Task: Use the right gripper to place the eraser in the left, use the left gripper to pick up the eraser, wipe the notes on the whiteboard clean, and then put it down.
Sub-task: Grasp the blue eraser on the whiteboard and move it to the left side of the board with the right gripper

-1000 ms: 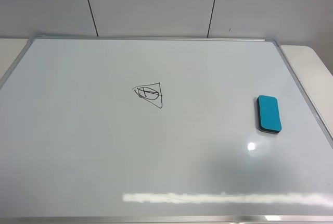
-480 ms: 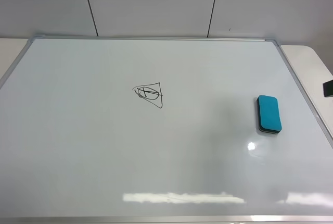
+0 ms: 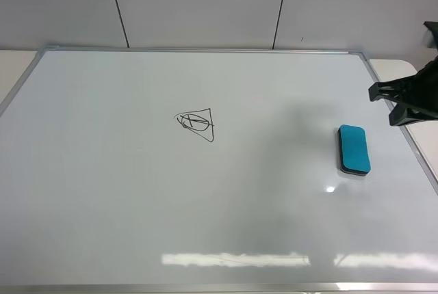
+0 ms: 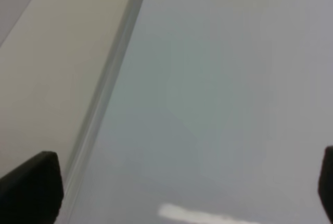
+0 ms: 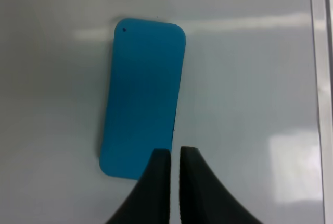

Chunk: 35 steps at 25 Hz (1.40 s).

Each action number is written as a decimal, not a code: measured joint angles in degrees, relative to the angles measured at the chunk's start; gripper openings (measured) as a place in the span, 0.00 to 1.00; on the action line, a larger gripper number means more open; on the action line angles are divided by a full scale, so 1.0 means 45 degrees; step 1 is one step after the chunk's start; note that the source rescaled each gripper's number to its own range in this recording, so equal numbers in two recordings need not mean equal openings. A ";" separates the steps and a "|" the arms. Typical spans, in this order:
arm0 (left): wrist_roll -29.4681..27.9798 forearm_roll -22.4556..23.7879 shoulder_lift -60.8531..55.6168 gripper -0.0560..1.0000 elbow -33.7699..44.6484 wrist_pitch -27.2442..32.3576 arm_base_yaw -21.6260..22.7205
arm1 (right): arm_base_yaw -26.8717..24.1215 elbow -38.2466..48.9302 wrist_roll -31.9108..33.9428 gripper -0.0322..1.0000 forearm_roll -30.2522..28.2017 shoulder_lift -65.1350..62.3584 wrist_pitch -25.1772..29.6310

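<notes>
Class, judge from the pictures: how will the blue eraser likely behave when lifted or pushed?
Probably light: the eraser is a small block. Flat and low, it likely won't roll or tip. On the glossy whiteboard it may slide easily when pushed.

No legible text, label, brand or number in any view.

Sole marking recorded: the notes [image 3: 196, 124], a black marker drawing on the whiteboard [image 3: 102, 191], left of centre in the exterior high frame. It is a triangle enclosing an oval crossed by scribbled lines, and it forms no readable letter or numeral.

The right wrist view shows one small dark dot near a corner of the teal top of the eraser [image 5: 143, 99]. It is not a character.
</notes>
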 joint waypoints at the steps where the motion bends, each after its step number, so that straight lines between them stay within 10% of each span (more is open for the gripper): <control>1: 0.0000 0.0000 0.0000 1.00 0.0000 0.0000 0.0000 | 0.0094 0.0000 -0.0224 0.03 0.0110 0.0475 -0.0247; 11: 0.0000 0.0000 0.0000 1.00 0.0000 0.0000 0.0000 | 0.1155 -0.0010 -0.0848 0.03 0.0283 0.3703 -0.2135; 35: 0.0000 0.0000 0.0000 1.00 0.0000 0.0000 0.0000 | 0.1194 -0.0044 -0.1223 0.03 -0.0596 0.3819 -0.2400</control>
